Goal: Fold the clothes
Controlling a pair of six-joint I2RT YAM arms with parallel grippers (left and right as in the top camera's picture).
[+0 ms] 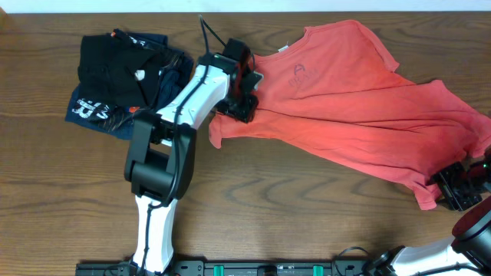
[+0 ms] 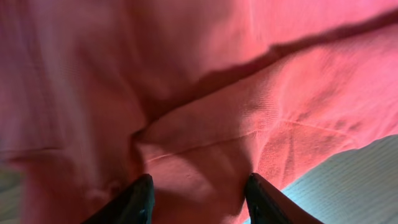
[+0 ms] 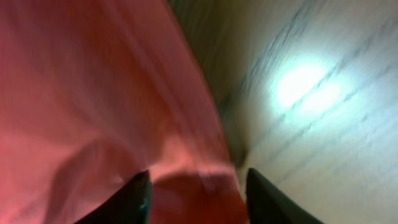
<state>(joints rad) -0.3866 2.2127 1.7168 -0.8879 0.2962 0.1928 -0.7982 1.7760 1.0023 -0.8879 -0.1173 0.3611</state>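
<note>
**Setting: a robotics laboratory bench.** A wood-grain table [image 1: 61, 192] carried two white-and-black robot arms, the left arm [image 1: 165, 153] and the right arm [image 1: 479, 226]. Both rose from a black mounting rail [image 1: 253, 268] with green fittings along the near edge, and a cable [image 1: 205, 32] ran from the left wrist. A pale surface [image 1: 230, 3] bordered the far edge. A coral-red T-shirt [image 1: 360, 100] and a folded dark pile [image 1: 115, 73] lay on the tabletop among the machinery.
</note>
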